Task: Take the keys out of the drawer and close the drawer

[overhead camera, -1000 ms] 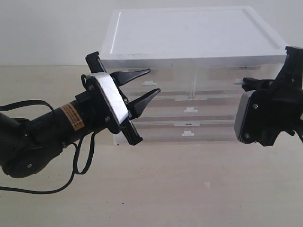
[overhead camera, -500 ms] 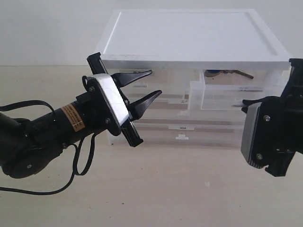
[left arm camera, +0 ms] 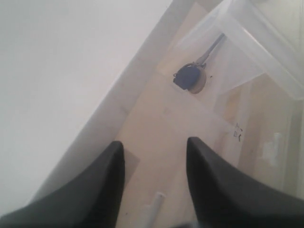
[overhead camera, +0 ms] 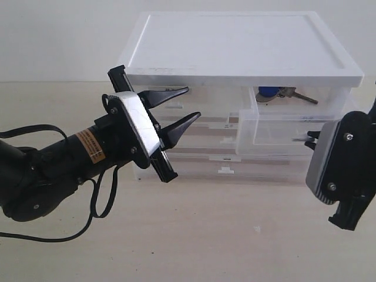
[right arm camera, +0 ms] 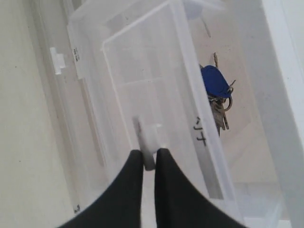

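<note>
The half-width translucent drawer [overhead camera: 276,126] at the cabinet's upper right stands pulled out. The keys [overhead camera: 276,94], with a blue fob, lie in the drawer. My right gripper [right arm camera: 149,154] is shut on the drawer's small white tab handle [right arm camera: 148,137]; the keys [right arm camera: 216,88] lie past the drawer's front wall [right arm camera: 142,71]. In the exterior view the right gripper [overhead camera: 310,138] is mostly hidden behind its wrist. My left gripper [overhead camera: 192,101] hovers open and empty before the cabinet's upper left. From the left gripper [left arm camera: 154,142], the keys [left arm camera: 190,78] lie ahead.
The white drawer cabinet [overhead camera: 241,47] stands at the back of the beige table [overhead camera: 205,235]. Full-width drawers [overhead camera: 229,164] below are closed. The left arm's black cable [overhead camera: 97,205] hangs near the table. The other half-width drawer [overhead camera: 176,106] is behind the left fingers.
The right gripper has drawn the drawer outward, and the keys have come into view. The left arm has barely moved.
</note>
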`<state>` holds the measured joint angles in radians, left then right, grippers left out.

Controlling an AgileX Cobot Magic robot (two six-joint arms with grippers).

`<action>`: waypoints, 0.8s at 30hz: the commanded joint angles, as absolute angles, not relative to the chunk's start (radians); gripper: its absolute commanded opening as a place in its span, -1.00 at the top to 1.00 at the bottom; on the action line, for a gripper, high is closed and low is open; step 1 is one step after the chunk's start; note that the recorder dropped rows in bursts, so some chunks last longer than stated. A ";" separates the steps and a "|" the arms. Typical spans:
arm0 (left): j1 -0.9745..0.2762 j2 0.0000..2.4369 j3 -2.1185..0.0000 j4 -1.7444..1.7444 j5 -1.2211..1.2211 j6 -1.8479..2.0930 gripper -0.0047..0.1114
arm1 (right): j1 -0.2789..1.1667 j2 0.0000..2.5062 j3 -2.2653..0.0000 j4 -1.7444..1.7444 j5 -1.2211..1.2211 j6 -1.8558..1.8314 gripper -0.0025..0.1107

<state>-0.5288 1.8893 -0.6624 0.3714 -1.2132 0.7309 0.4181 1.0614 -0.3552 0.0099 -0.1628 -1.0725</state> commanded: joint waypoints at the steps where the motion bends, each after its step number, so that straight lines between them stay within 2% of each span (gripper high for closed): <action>1: -0.531 1.892 -0.669 0.347 -1.221 0.719 0.25 | 0.419 1.058 -0.346 0.016 -0.195 -0.947 0.95; 3: -0.531 1.892 -0.669 0.347 -1.221 0.719 0.25 | 0.419 1.058 -0.346 0.016 -0.189 -0.947 0.90; 5: -0.531 1.892 -0.669 0.347 -1.221 0.719 0.25 | 0.419 1.058 -0.346 0.016 -0.173 -0.922 0.72; 7: -0.531 1.892 -0.669 0.347 -1.221 0.719 0.25 | 0.419 1.058 -0.346 0.016 -0.171 -0.889 0.46; 10: -0.531 1.892 -0.669 0.347 -1.221 0.719 0.25 | 0.419 1.058 -0.346 0.016 -0.188 -0.821 -0.05; 12: -0.531 1.892 -0.669 0.347 -1.221 0.719 0.25 | 0.419 1.058 -0.348 0.016 -0.197 -0.723 -0.26; 20: -0.531 1.892 -0.669 0.347 -1.221 0.719 0.25 | 0.425 1.058 -0.351 0.016 -0.110 -0.398 -0.28; 24: -0.531 1.892 -0.669 0.347 -1.221 0.719 0.25 | 0.507 1.022 -0.351 0.016 -0.019 -0.346 -0.28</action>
